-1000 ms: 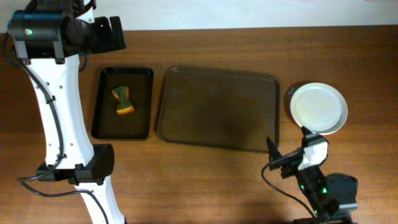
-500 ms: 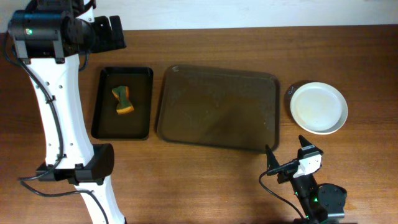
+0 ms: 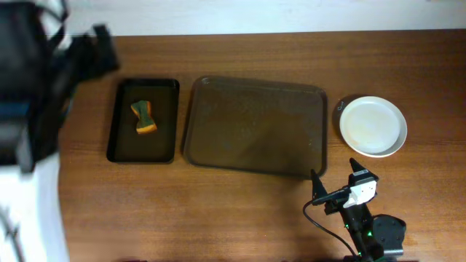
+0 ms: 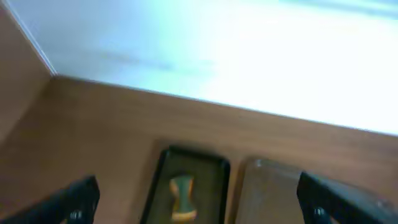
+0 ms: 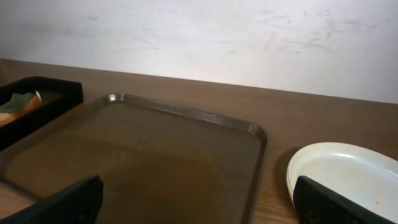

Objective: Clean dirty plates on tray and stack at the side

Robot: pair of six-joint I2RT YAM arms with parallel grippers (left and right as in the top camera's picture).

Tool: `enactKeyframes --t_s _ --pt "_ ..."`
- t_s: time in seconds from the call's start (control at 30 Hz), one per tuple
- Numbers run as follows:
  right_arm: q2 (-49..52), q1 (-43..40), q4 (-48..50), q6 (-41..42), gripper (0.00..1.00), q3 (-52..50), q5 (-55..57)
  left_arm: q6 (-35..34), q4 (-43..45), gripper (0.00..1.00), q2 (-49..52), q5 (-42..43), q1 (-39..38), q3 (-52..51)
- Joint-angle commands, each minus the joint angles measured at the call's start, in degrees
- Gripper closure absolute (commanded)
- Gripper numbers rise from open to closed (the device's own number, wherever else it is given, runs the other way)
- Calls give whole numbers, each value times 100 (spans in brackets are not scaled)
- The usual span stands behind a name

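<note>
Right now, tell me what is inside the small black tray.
One green-and-orange sponge lies on the floor of the black tray; nothing else shows there. Whatever is beneath the sponge is covered.

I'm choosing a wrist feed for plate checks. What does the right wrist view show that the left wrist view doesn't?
Only the right wrist: the stacked round white plates beside the large brown tray's right rim, plus most of that tray's floor. Only the left wrist: the small black tray's full width and the bow-shaped orange-and-green sponge nearly whole. Both: brown tray, black tray and sponge, each cropped somewhere.
</note>
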Motion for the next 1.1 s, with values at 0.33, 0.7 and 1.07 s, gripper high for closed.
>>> enactKeyframes --t_s 0.33,0.7,1.07 --pt "-48 -31 24 -11 2 -68 81 940 5447 0 -7152 160 341 -9938" --pt "-48 -31 24 -11 2 -68 81 1805 6142 0 -8483 271 348 -12032" --pt "-48 -31 24 -11 2 -68 81 1805 6142 0 -8236 269 348 -12030"
